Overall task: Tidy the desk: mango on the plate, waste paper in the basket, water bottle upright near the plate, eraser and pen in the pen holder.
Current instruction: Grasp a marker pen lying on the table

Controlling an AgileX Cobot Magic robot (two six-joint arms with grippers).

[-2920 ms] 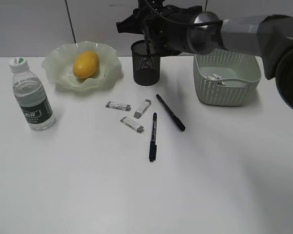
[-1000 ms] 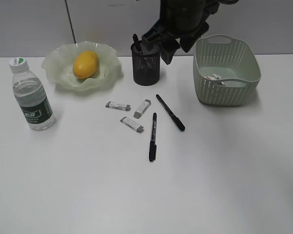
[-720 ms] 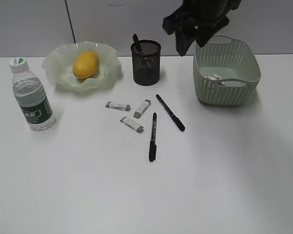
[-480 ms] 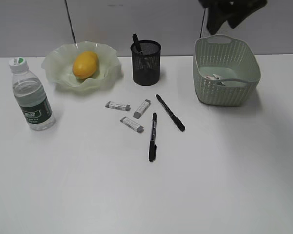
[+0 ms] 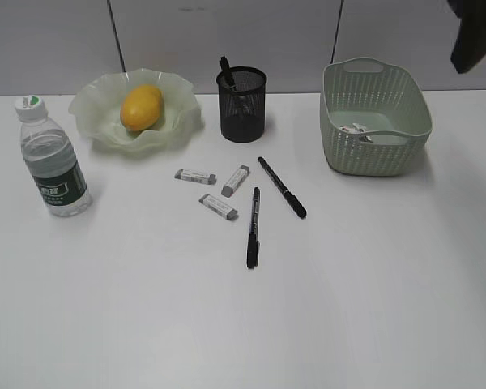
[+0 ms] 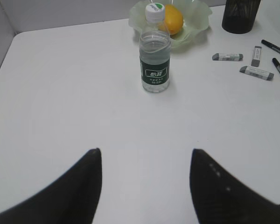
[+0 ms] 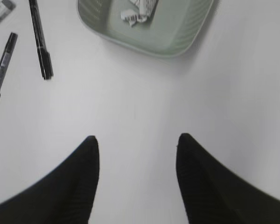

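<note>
exterior and wrist views of the desk (image 5: 227, 324) part-way through tidying. we see the mango (image 5: 142, 107) lying in the plate (image 5: 93, 121) at far left, and the waste paper (image 5: 358, 130) at the bottom of the basket (image 5: 377, 158) at far right, so we judge those two steps done. the water bottle (image 5: 53, 158) stands upright near the plate, cap up, which suits its goal. the pen holder (image 5: 242, 105) sits between plate and basket, one dark pen (image 5: 225, 69) leaning out of its mouth. two more pens, the long pen (image 5: 282, 187) and the short pen (image 5: 253, 227), lie flat near the middle beside three erasers (image 5: 219, 207); we take these as the work left. the right end effector (image 7: 137, 186) hangs high at far right with its jaws apart, holding nothing. the left end effector (image 6: 144, 186) hovers over bare desk on the near left, jaws apart and empty, clear of the bottle.
</note>
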